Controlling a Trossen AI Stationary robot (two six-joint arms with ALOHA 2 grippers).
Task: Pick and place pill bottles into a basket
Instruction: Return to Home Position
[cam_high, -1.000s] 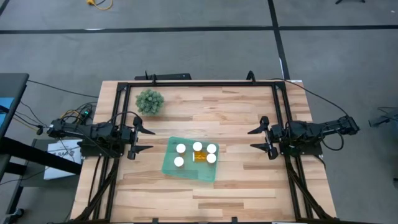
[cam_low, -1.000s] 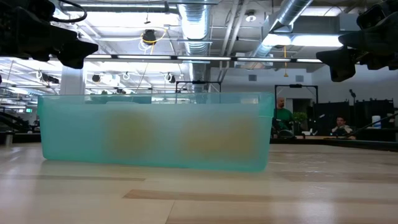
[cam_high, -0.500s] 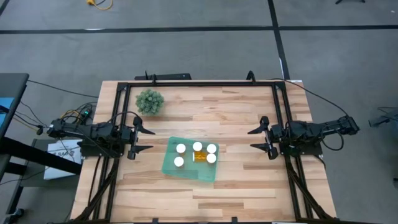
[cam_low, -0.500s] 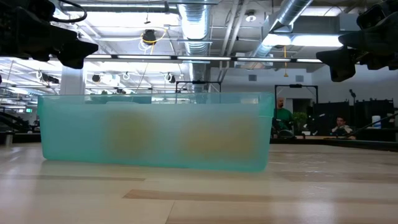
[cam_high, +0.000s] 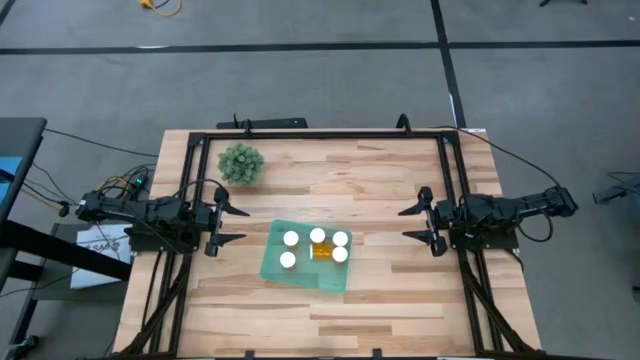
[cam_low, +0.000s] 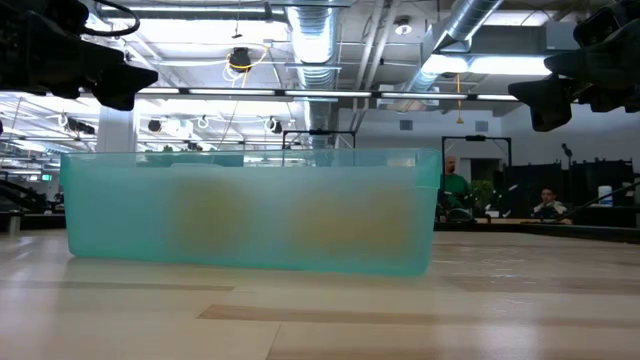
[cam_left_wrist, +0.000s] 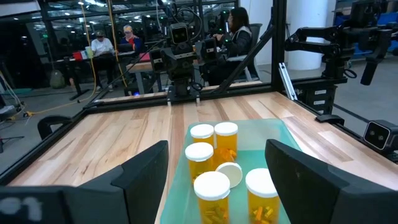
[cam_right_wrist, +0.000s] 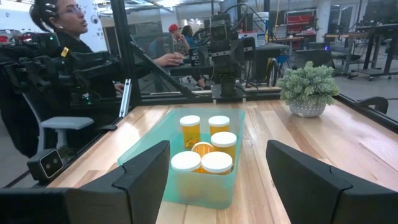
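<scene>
The left arm (cam_high: 150, 212) stretches level toward the middle, and the left gripper (cam_high: 238, 226) is spread wide and empty. Near in front of its fingers stands the basket (cam_high: 270, 262), with the pill bottles (cam_high: 318, 236) inside. Beyond it the right gripper (cam_high: 405, 224) faces back, also wide and empty, on the level right arm (cam_high: 500, 212).
</scene>
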